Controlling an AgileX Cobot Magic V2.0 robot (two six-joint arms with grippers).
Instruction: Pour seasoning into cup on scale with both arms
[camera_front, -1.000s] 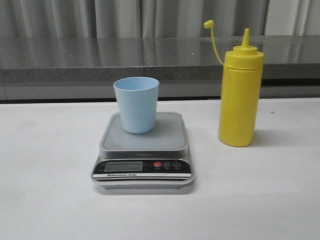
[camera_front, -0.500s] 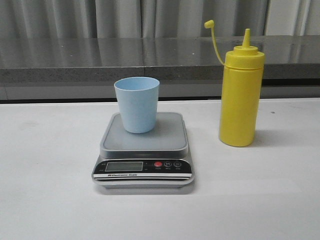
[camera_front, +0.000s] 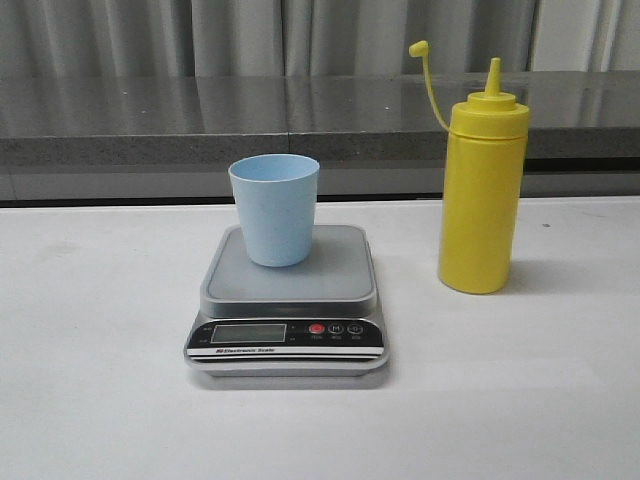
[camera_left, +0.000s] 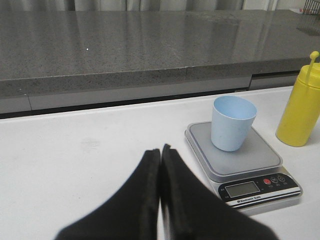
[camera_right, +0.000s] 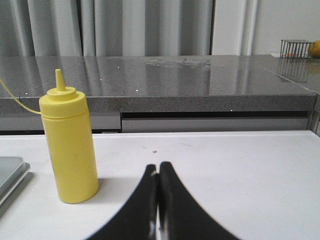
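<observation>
the right gripper (camera_right: 158, 172) is pressed together and empty, near the yellow squeeze bottle (camera_front: 482, 185), which stands upright on the white table (camera_front: 90, 400) beside the digital scale (camera_front: 288, 305). it must spread wide and take the bottle mid-body. the left gripper (camera_left: 160, 157), also pressed together, can steady the pale blue cup (camera_front: 274, 208) standing on the platform. the tethered cap (camera_front: 417, 47) hangs off; nothing blocks either approach.

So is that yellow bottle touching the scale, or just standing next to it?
Apart. The front view shows bare white table between the yellow bottle and the scale.
</observation>
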